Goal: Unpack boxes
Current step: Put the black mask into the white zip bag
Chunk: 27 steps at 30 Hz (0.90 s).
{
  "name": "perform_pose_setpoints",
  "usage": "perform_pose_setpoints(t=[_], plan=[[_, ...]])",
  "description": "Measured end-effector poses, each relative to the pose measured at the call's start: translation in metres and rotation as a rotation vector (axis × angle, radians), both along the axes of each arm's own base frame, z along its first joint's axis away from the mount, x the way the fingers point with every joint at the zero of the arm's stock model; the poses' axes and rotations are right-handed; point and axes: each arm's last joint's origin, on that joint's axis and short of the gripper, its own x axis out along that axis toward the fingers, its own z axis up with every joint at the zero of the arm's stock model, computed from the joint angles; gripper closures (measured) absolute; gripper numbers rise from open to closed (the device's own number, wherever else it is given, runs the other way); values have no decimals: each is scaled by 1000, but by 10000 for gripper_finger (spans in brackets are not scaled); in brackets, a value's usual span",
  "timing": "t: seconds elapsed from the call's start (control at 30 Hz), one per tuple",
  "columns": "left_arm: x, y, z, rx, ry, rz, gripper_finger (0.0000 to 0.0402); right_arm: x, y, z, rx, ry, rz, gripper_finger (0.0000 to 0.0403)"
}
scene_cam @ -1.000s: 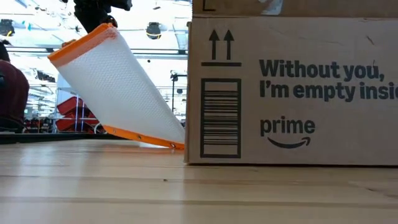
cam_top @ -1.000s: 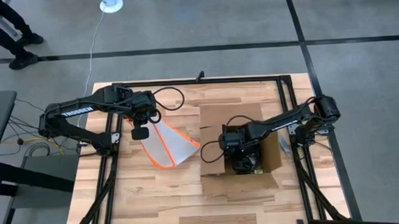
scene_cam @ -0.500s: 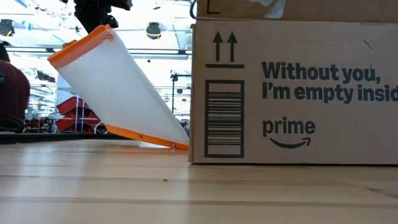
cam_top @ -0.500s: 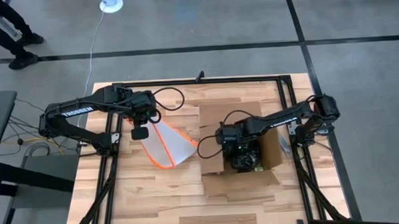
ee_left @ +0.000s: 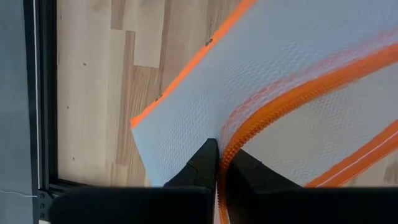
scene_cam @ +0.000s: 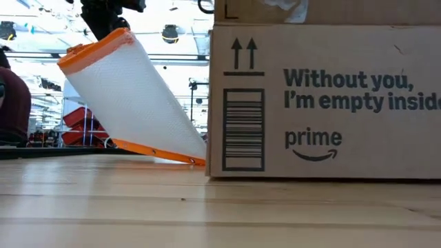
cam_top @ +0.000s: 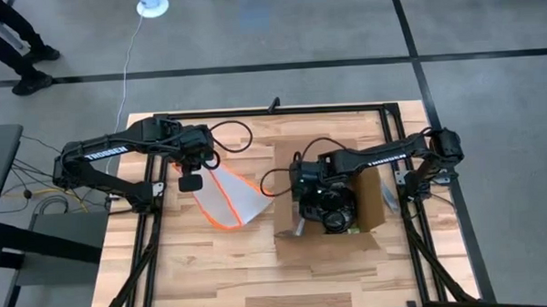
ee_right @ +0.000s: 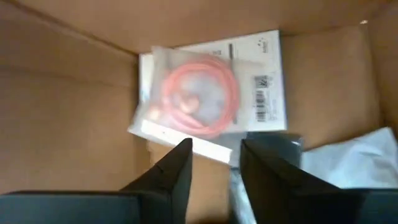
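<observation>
- High view: the box (cam_top: pixel 330 193) sits on the right half of the surface (cam_top: pixel 259 263), flaps open. The right claw (cam_top: pixel 323 206) reaches down inside it. The left claw (cam_top: pixel 194 182) holds the pouch (cam_top: pixel 229 199) tilted, its low edge near the box.
- Low view: the pouch (scene_cam: pixel 131 103) leans with its lower corner just beside the box wall (scene_cam: pixel 324 103); a careless move could knock one against the other.
- Left wrist view: the left claw (ee_left: pixel 217 163) is closed on the orange edge of the pouch (ee_left: pixel 280 93); this thin grip may slip.
- Right wrist view: the right claw (ee_right: pixel 214 165) stands open above a bagged pink cable (ee_right: pixel 196 93) lying on a white card (ee_right: pixel 261 81). A grasp here may pinch only loose film, or lift both.
</observation>
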Motion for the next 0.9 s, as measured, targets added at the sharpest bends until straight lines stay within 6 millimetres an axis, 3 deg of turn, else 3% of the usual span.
perform_pose_setpoints(t=[0.23, 0.33, 0.57, 0.77, 0.9], plan=[[0, 0, 0, 0, 4, -1, 402, 0, 2, 0, -28, -3, 18, 138], [0, 0, 0, -2, 2, 5, 402, -5, 0, -2, -68, 41, 51, 103], [0, 0, 0, -2, 3, 5, 402, -20, 3, -26, -169, 118, 113, 100], [0, 0, 0, -1, 4, -2, 402, -25, 12, -49, -238, 62, 111, 102], [-1, 0, 0, -2, 5, -2, 402, -26, 17, -74, -240, 111, 95, 102]])
